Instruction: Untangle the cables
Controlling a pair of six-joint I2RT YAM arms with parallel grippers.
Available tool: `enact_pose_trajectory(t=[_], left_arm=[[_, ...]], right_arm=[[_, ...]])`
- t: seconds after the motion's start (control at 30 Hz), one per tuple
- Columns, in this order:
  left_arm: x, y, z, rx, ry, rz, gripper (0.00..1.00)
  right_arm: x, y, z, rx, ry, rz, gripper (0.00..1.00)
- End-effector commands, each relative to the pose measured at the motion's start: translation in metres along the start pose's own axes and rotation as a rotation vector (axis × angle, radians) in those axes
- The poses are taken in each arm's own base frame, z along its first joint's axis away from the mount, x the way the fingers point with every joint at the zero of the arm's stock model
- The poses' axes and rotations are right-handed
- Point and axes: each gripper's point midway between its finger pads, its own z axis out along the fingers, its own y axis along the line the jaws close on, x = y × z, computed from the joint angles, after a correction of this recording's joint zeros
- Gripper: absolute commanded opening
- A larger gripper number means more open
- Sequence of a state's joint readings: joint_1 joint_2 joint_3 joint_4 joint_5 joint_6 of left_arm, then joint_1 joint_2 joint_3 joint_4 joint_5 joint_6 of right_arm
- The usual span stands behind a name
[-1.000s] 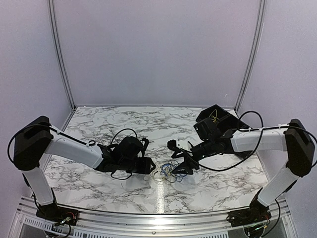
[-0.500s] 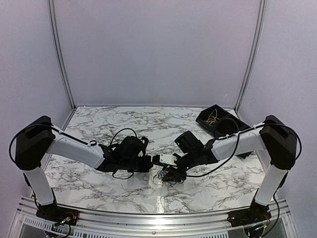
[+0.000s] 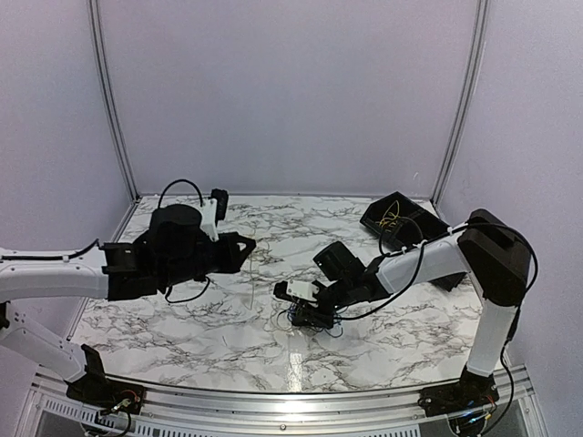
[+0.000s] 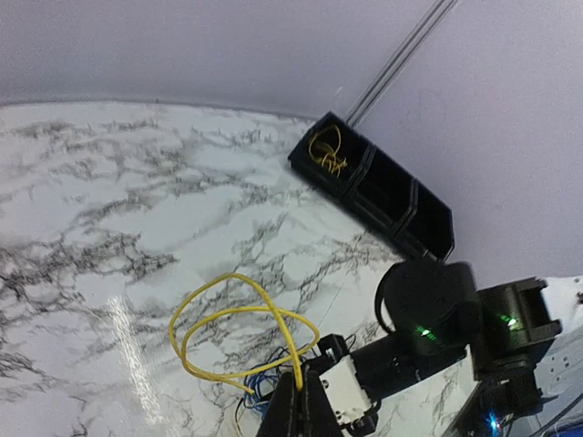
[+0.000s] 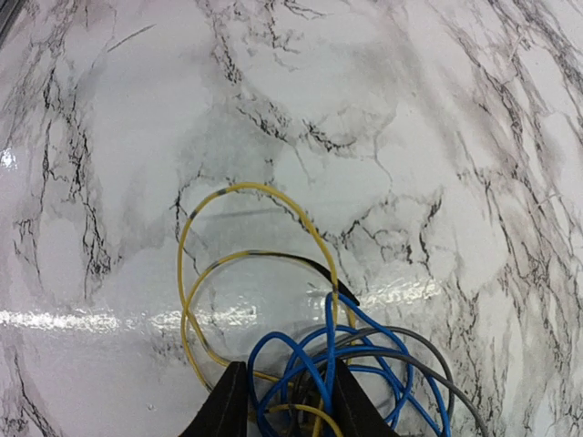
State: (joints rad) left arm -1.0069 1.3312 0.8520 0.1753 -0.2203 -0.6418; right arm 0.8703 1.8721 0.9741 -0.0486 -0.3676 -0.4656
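Yellow cable (image 4: 293, 355), feather-light and limp, loops just beyond the left hand (image 4: 299, 387), whose fingers are pressed together on one strand. Between the spread fingers of the right hand (image 5: 287, 378), the blue, grey and yellow tangle (image 5: 351, 360) lies on the bench (image 5: 410, 137); probably best pinched at a single free strand.

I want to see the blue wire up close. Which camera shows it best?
The right wrist view: the blue wire loops big and sharp at the bottom. The left wrist view shows only a sliver; the top view, a tiny blur.
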Motion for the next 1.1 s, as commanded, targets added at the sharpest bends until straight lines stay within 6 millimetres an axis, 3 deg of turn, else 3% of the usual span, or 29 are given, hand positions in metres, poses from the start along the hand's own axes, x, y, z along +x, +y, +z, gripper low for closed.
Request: enact_pose_trajectory(t=[0.0, 0.17, 0.3, 0.43, 0.63, 0.9, 1.07], left_arm=[[-0.059, 0.003, -0.049, -0.097, -0.145, 0.106, 0.0], [-0.105, -0.003, -0.101, -0.118, -0.263, 0.13, 0.0], [-0.111, 0.003, -0.115, -0.137, -0.292, 0.122, 0.0], [-0.085, 0.014, -0.098, -0.142, -0.231, 0.1, 0.0], [-0.046, 0.016, -0.067, -0.102, -0.118, 0.095, 0.0], [-0.013, 0.016, -0.033, -0.076, -0.017, 0.166, 0.0], [-0.002, 0.002, -0.018, 0.002, 0.017, 0.217, 0.0]], right_arm=[[0.029, -0.002, 0.011, 0.019, 0.112, 0.053, 0.31], [0.032, -0.006, 0.013, 0.03, 0.129, 0.061, 0.32], [0.032, -0.006, 0.013, 0.028, 0.134, 0.057, 0.32], [0.022, -0.008, 0.006, 0.038, 0.114, 0.046, 0.34], [-0.018, -0.015, -0.029, 0.093, 0.026, -0.007, 0.52], [-0.07, -0.023, -0.103, 0.198, -0.131, -0.085, 0.59], [-0.102, -0.011, -0.141, 0.144, -0.266, -0.094, 0.58]])
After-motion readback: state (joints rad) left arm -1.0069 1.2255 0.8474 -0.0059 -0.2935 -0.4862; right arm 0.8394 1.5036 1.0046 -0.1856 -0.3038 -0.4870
